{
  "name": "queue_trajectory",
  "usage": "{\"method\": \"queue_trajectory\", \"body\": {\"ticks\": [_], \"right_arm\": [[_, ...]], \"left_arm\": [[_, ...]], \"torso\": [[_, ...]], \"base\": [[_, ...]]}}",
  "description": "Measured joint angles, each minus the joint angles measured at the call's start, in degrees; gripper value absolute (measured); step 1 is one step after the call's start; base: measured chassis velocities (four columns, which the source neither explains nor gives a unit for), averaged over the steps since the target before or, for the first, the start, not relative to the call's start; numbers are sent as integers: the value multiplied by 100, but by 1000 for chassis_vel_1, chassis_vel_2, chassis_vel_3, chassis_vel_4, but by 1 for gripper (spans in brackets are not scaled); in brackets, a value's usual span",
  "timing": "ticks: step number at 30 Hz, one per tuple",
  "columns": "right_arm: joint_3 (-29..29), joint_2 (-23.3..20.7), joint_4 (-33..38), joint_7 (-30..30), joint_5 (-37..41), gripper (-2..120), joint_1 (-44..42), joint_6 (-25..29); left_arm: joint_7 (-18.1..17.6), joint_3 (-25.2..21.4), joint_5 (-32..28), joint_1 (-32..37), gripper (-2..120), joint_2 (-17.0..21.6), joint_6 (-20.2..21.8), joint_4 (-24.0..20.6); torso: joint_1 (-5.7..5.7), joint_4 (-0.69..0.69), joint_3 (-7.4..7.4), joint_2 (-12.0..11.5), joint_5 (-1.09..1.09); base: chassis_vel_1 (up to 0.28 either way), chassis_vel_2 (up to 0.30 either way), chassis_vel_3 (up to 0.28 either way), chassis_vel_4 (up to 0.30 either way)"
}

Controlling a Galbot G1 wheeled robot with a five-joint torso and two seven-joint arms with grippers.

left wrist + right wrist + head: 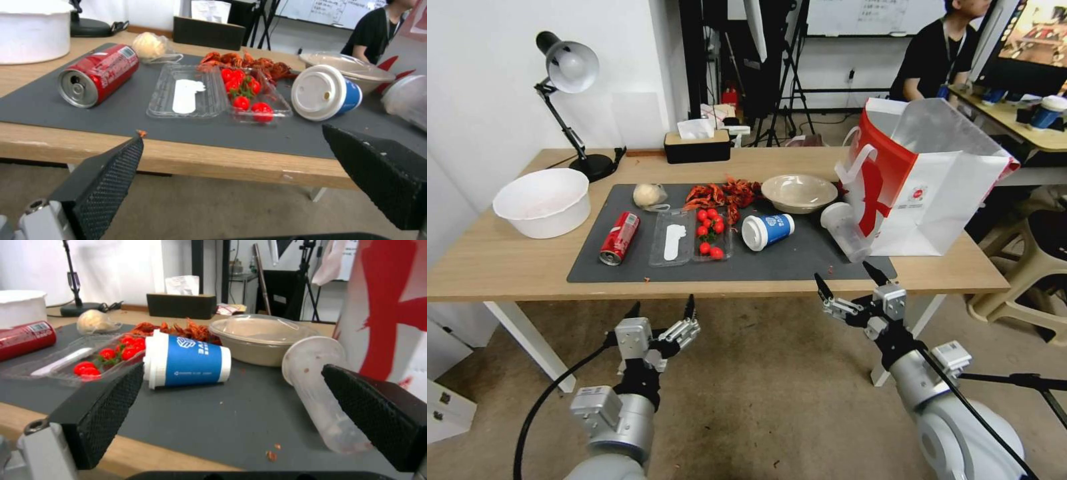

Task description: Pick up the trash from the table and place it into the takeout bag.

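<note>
Both claws, left (662, 308) and right (850, 279), hang released before the worktop (507, 267). The right should probably close squarely around the toppled clear cup (846, 231) beside the bag (924, 183).

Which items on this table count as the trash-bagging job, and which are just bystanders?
Job:
- red soda can, on its side
- blue paper cup with white lid, on its side
- clear plastic cup, tipped over
- beige shallow bowl
- pale plastic-wrapped lump
- white and red paper takeout bag

Bystanders:
- white plastic tub
- black desk lamp
- black tissue box
</note>
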Motion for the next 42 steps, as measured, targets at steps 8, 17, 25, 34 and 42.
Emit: {"method": "queue_trajectory", "body": {"ticks": [8,17,25,34,42], "right_arm": [[-221,-389,-487,234,423,100,640,-211],[-667,-724,-927,684,707,100,1271,-351],[-1063,-807,-1027,1135,707,100,1835,-855],[-1275,-922,-1108,1466,657,100,2276,-1491],[-1460,-998,-1244,1815,752,100,2652,-2048]], "left_arm": [[6,-121,-13,12,100,0,1,-89],[8,-120,0,11,100,1,0,-80],[39,-109,22,9,100,4,5,-94],[50,-129,10,10,100,13,20,-95],[50,-129,10,6,100,7,18,-55]], "torso": [[0,0,0,0,1],[0,0,0,0,1],[0,0,0,0,0],[-1,0,0,0,0],[-1,0,0,0,0]], "base": [[0,0,0,0],[0,0,0,0],[0,0,0,0],[0,0,0,0],[0,0,0,0]]}}
